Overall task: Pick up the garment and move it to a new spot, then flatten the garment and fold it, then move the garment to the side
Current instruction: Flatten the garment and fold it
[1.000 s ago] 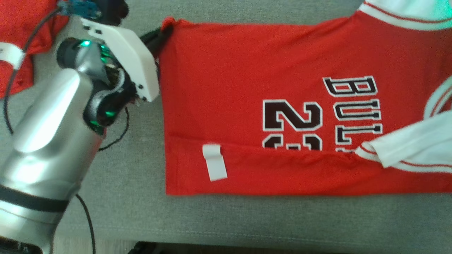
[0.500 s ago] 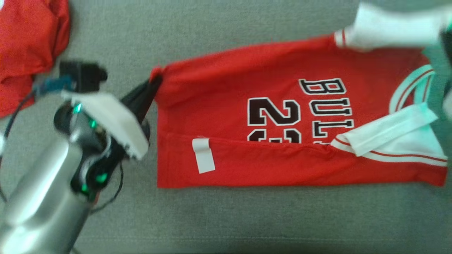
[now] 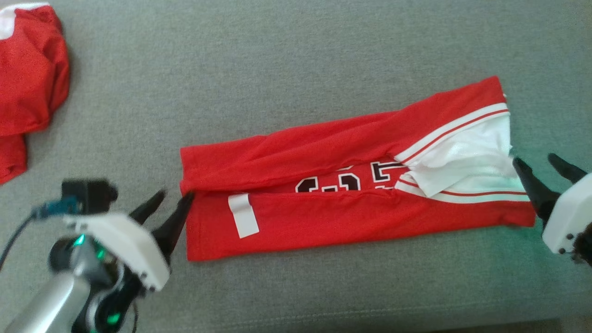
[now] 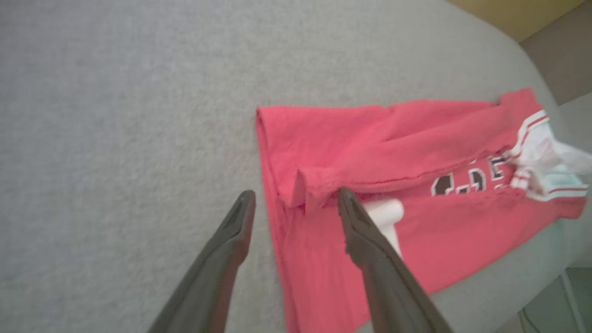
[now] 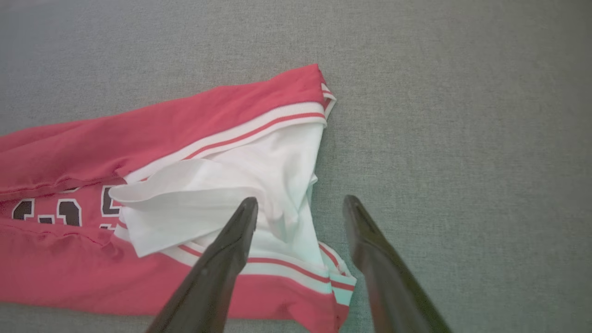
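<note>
Head view: the garment (image 3: 323, 226), red mesh folded into a long band, lies on grey woven upholstery (image 3: 277, 69). The left gripper (image 3: 172, 200) stands spread just beside its hem end, and the right gripper (image 3: 533, 159) spread beside its white sleeve end.
Left wrist view: fingers parted, gripping nothing, with a rumpled hem corner between the tips.
Right wrist view: fingers parted and empty, over the rumpled white sleeve's edge.

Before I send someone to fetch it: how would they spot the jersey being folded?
On the wide grey cushion, look to the middle: the garment lies there as a long flat red band. Unlike the crumpled red heap at the far left, it is folded lengthwise, with black numerals peeking out, a white tag and white sleeves.
</note>
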Controlling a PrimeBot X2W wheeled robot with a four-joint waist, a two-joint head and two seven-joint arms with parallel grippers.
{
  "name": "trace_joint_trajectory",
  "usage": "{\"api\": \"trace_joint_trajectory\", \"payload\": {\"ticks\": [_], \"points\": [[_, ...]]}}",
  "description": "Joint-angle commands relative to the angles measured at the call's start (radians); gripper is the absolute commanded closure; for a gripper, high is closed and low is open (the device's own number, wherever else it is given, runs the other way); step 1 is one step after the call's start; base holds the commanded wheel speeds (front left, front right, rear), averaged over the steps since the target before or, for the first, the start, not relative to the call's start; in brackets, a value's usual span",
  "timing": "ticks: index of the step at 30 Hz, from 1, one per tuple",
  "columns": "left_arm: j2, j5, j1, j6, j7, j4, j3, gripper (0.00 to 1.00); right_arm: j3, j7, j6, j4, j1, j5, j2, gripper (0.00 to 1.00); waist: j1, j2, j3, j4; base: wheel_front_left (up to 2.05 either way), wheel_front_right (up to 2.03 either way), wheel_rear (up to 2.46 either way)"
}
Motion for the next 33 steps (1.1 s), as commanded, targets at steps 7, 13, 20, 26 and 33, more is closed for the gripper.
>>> {"api": "trace_joint_trajectory", "payload": {"ticks": [7, 13, 20, 26, 33], "points": [[-0.006, 0.174, 0.042, 0.145, -0.289, -0.065, 0.108, 0.00, -0.067, 0.036, 0.007, -0.010, -0.051, -0.067, 0.038, 0.00, 0.0001, -0.0001, -0.014, -0.003, 0.00, 0.00, 0.00], [-0.133, 0.321, 0.036, 0.182, -0.490, -0.011, 0.067, 0.00, -0.089, 0.085, 0.007, 0.131, -0.163, -0.136, 0.116, 0.00, 0.0001, -0.0001, 0.005, 0.036, 0.00, 0.00, 0.00], [-0.296, 0.483, 0.041, 0.127, -0.506, 0.048, 0.048, 0.00, -0.051, 0.161, 0.007, 0.275, -0.166, -0.177, 0.076, 0.00, 0.0001, -0.0001, -0.001, 0.105, 0.00, 0.00, 0.00], [-0.403, 0.568, 0.109, 0.047, -0.506, 0.074, 0.123, 0.00, -0.072, 0.137, 0.007, 0.289, -0.158, -0.104, 0.077, 1.00, 0.0001, -0.0001, -0.033, 0.135, 0.00, 0.00, 0.00], [-0.450, 0.645, 0.171, -0.036, -0.506, 0.115, 0.200, 0.00, -0.254, 0.119, 0.007, 0.310, -0.185, -0.110, 0.015, 1.00, 0.0001, -0.0001, -0.097, 0.133, 0.00, 0.00, 0.00]]}}
